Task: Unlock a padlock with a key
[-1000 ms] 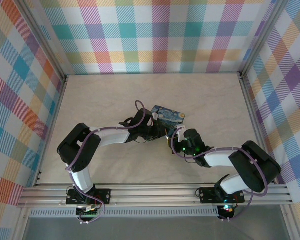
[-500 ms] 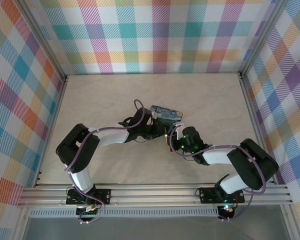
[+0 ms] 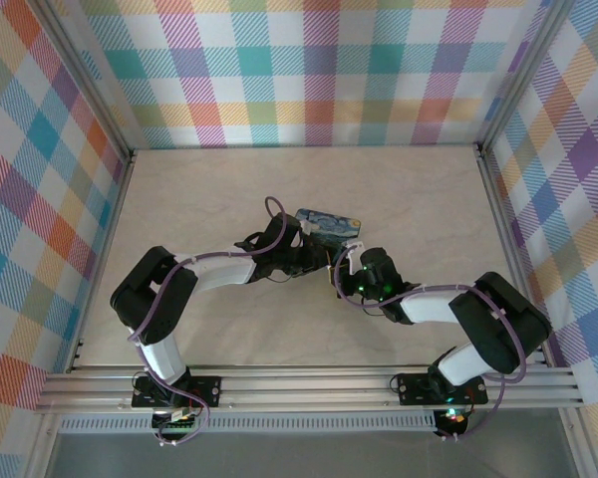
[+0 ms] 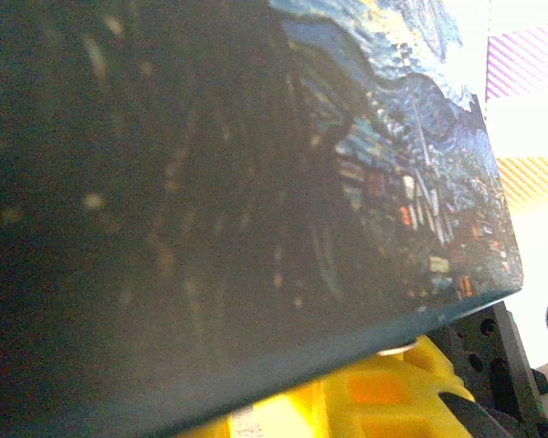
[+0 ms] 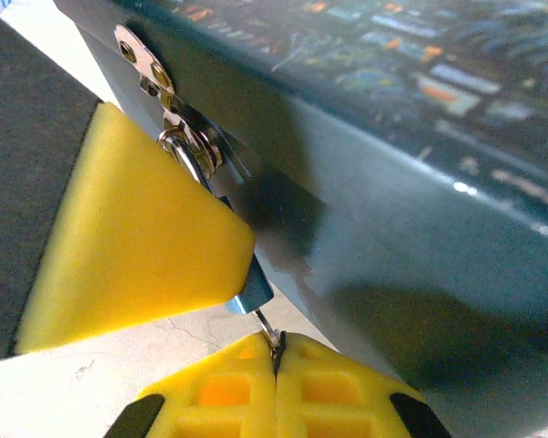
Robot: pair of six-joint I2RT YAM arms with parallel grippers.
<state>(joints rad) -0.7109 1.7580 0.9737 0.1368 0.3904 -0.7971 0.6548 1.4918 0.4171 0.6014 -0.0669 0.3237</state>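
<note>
The tiny blue padlock [image 5: 249,294] hangs by its silver shackle from the hasp [image 5: 184,146] of a dark-blue painted tin [image 5: 420,182]. One yellow finger [image 5: 137,237] of my left gripper [image 3: 316,257] covers most of the padlock, and that gripper is shut on it. My right gripper [image 5: 276,343] is shut on a thin silver key [image 5: 267,324], whose tip sits in the bottom of the padlock. In the left wrist view the tin [image 4: 210,182] looms very close, with one yellow finger [image 4: 384,392] beneath its edge. From above, the tin [image 3: 329,222] is tilted between the two grippers.
The beige table [image 3: 199,199] is walled by plaid panels at the back and both sides. An aluminium rail [image 3: 309,383] runs along the near edge. The two arms meet at the table's middle, just near of the tin.
The tin and both grippers have shifted slightly away from the bases and to the left. Both grips are unchanged.
</note>
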